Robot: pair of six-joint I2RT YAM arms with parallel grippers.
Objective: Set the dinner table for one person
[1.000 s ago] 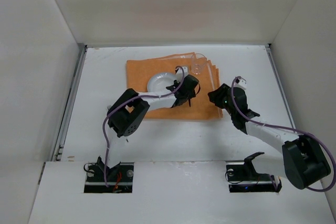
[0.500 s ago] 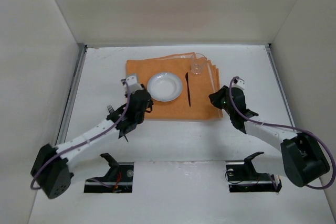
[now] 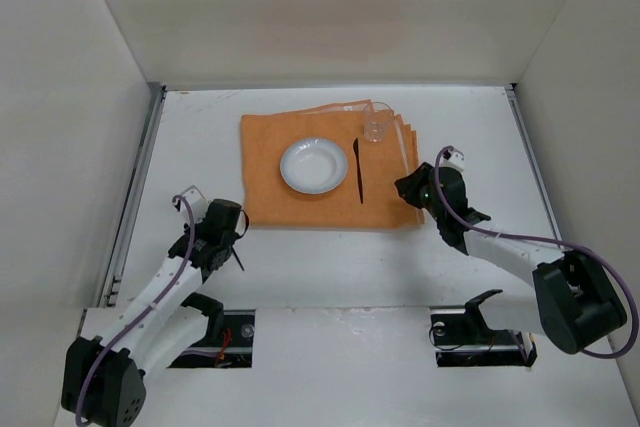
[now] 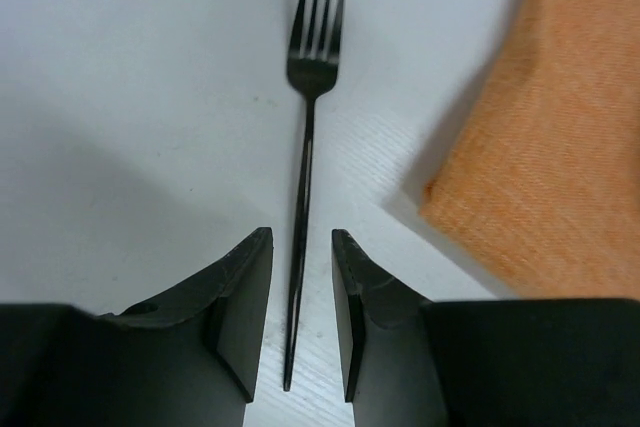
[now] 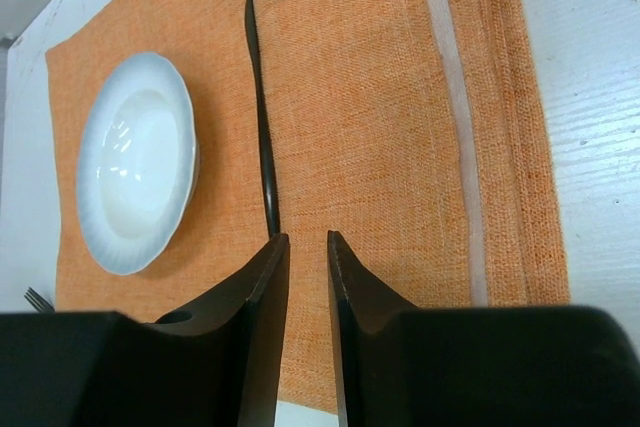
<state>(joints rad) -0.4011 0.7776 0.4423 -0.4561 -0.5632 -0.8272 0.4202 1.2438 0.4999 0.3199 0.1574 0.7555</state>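
On the white dinner table (image 3: 470, 137) lies an orange mat (image 3: 265, 147) with a white plate (image 3: 313, 165), a black knife (image 3: 357, 169) to its right and a clear glass (image 3: 377, 127) at the back. A black fork (image 4: 305, 137) lies on the bare table just left of the mat's near corner. My left gripper (image 4: 300, 237) is open low over it, jaws on either side of the handle without touching. In the top view that gripper (image 3: 226, 219) hides the fork. My right gripper (image 5: 306, 237) hovers empty over the mat's near right part (image 3: 408, 187), jaws a narrow gap apart.
White walls enclose the table on three sides, with grey edge strips (image 3: 140, 177) along them. The plate (image 5: 140, 162), knife (image 5: 262, 137) and fork tines (image 5: 35, 297) also show in the right wrist view. The mat's right edge has folded layers (image 5: 500, 97).
My left arm has swung from over the plate and knife to the near left, down to the fork beside the mat. The right arm has hardly moved.
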